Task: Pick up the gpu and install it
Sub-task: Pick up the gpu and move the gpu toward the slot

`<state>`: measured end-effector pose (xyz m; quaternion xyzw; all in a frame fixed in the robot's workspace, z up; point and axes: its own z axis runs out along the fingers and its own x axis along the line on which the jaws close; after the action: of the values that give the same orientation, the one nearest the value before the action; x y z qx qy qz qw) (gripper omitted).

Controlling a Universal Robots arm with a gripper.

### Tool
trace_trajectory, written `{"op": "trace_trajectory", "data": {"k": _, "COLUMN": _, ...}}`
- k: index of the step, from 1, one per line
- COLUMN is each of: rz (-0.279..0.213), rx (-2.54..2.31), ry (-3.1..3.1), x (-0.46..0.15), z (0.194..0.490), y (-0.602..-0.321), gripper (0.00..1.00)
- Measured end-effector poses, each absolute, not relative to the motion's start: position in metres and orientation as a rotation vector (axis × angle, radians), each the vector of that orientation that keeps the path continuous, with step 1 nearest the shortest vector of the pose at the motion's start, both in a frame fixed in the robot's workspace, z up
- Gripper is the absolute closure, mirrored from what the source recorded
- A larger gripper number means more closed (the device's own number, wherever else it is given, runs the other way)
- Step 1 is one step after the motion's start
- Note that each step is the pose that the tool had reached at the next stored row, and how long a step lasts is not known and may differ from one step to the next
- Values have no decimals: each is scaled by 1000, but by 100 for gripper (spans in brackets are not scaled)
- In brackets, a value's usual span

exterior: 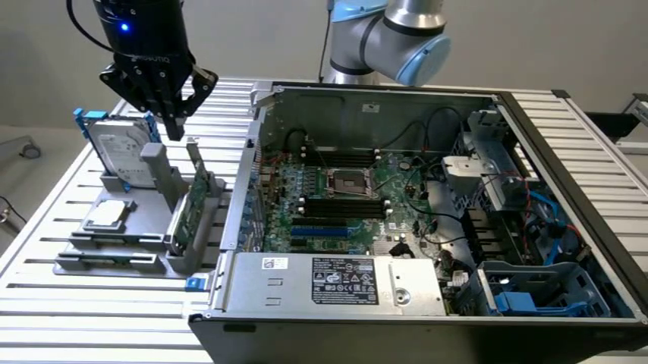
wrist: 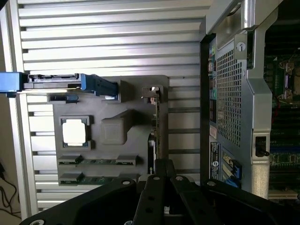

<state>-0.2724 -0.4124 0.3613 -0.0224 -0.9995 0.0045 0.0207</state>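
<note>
— Fingers [exterior: 175,125] first: how are they set?
— They are seen pressed together, tips pointed down, with nothing gripped between them. They are held in the air above the grey holder [exterior: 111,244], in line with the gpu [exterior: 190,203] and apart from it.
— Where is the gpu kept?
— It is stood on edge in a slot of the holder, on the side nearest the open computer case [exterior: 405,106]. The holder is set on the slatted desk [exterior: 102,318], toward the desk's edge on the exterior view's left. In the wrist view the gpu [wrist: 158,126] is seen edge-on as a thin strip, straight ahead of the closed fingers [wrist: 162,176]. It has not yet been lifted.
— What else is carried by the holder?
— A silver hard drive [exterior: 121,155] with blue rails is stood upright at one end, and a small square processor chip [exterior: 109,215] is laid flat in a recess beside the gpu's slot.
— And the case?
— It is laid open on the desk just beside the holder, and the motherboard [exterior: 335,201] is exposed inside it.
</note>
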Motion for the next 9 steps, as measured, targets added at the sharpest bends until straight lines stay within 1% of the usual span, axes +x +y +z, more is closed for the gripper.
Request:
{"op": "trace_trajectory", "data": {"k": 1, "rz": 14, "rx": -70, "ry": -3099, "x": -272, "z": 361, "y": -412, "gripper": 83}}
{"op": "trace_trajectory", "data": {"k": 2, "rz": 14, "rx": -70, "ry": -3099, "x": -272, "z": 361, "y": -412, "gripper": 83}}
{"op": "trace_trajectory", "data": {"k": 5, "rz": 14, "rx": -70, "ry": -3099, "x": -272, "z": 361, "y": -412, "gripper": 64}}
{"op": "trace_trajectory", "data": {"k": 7, "rz": 14, "rx": -69, "ry": -3099, "x": -273, "z": 361, "y": -413, "gripper": 64}}
{"op": "trace_trajectory", "data": {"k": 8, "rz": 14, "rx": -70, "ry": -3099, "x": -273, "z": 360, "y": -413, "gripper": 58}}
{"op": "trace_trajectory", "data": {"k": 9, "rz": 15, "rx": -70, "ry": -3099, "x": -273, "z": 358, "y": -415, "gripper": 58}}
